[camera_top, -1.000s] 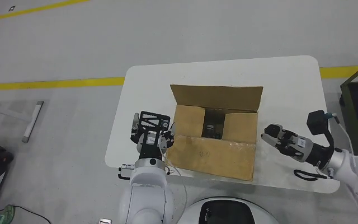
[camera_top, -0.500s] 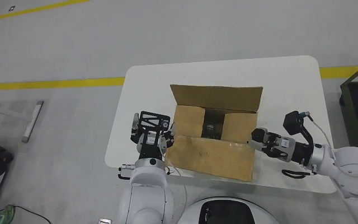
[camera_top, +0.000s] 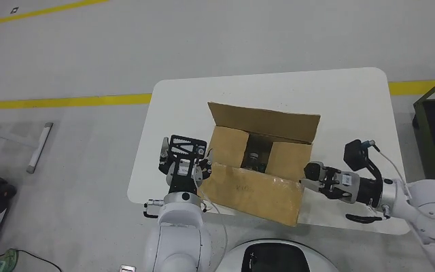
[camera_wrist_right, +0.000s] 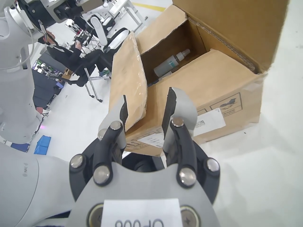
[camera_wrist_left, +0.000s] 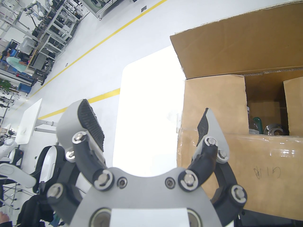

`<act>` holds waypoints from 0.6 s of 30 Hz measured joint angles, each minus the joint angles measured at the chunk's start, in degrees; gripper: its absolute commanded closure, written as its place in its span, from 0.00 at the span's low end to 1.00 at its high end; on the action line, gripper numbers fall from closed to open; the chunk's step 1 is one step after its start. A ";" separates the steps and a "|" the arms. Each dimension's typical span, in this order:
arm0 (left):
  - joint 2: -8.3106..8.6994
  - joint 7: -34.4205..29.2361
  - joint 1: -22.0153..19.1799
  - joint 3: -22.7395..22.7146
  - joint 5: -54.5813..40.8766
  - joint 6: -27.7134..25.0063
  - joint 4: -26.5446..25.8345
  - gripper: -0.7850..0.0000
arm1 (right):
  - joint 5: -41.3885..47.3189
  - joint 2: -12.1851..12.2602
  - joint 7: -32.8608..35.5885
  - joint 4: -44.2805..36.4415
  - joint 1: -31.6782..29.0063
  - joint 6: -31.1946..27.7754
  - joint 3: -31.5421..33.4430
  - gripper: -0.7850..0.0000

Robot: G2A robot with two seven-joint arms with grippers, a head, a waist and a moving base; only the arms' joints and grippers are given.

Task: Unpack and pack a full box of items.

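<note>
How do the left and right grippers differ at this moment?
The left gripper is spread wide; the right gripper is open more narrowly. The left gripper sits beside the box with no cardboard between its fingers; the right gripper straddles a corner of the near flap. Both are open and grip nothing.

A box (camera_top: 262, 170) sits mid worktop (camera_top: 177, 109), a bottle (camera_wrist_right: 171, 63) inside. The left gripper (camera_wrist_left: 144, 119) is beside its left wall, the right gripper (camera_top: 307, 171) at its front right corner.
</note>
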 measured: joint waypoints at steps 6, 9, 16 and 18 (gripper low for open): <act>0.00 0.00 0.00 0.00 0.00 0.00 0.00 0.00 | 0.10 0.24 0.27 -1.64 -1.21 0.04 0.25 0.53; 0.00 0.00 0.00 0.00 0.00 0.00 0.00 0.00 | -1.05 0.25 0.29 -0.78 -0.78 0.62 -1.28 0.53; 0.00 0.00 0.00 0.00 0.00 0.00 0.00 0.00 | -1.77 0.25 -0.33 0.64 0.93 1.27 -4.23 0.53; 0.00 0.00 0.00 0.00 0.00 0.00 0.00 0.00 | -0.95 0.33 0.06 0.19 0.89 1.11 -4.40 0.52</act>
